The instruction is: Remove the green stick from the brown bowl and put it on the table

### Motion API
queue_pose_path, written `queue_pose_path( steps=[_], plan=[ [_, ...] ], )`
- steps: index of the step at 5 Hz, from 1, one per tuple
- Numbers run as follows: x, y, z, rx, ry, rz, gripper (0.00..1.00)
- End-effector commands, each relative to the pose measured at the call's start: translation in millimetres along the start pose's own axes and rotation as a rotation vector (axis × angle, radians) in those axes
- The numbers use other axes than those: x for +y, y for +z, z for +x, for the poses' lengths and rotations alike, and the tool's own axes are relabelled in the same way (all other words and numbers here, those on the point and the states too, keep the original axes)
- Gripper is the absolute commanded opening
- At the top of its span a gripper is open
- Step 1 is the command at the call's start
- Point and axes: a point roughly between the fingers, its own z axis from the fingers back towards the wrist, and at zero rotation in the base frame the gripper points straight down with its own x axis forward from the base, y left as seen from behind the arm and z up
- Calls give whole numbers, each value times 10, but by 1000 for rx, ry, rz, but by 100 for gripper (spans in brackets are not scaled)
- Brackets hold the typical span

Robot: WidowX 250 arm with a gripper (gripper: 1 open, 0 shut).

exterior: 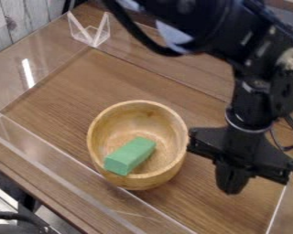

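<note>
The green stick [131,154] lies inside the brown bowl [168,117], slanted toward its front left wall. The bowl rests on the wood-grain table [88,87] near the front acrylic wall. My gripper [236,181] hangs to the right of the bowl, pointing down, its dark fingers together and holding nothing. It stands right beside the bowl, well short of the table's front right corner. The arm [222,37] above it is blurred and fills the upper right of the view.
Low clear acrylic walls [39,151] border the table on all sides. A clear folded stand [91,30] sits at the back left. The arm covers the back right of the table.
</note>
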Motion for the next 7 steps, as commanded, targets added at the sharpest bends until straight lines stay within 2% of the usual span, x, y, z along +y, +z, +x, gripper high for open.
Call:
queue_pose_path(
  steps=[1,3,5,6,7],
  plan=[
    [-133,110,101,-35,25,-17,0],
    [-154,362,229,-24,26,2,0],
    [-19,88,181,-9,-2,13,0],
    [99,-22,181,0,-13,12,100],
    [116,-26,279,14,28,13,100]
  ],
)
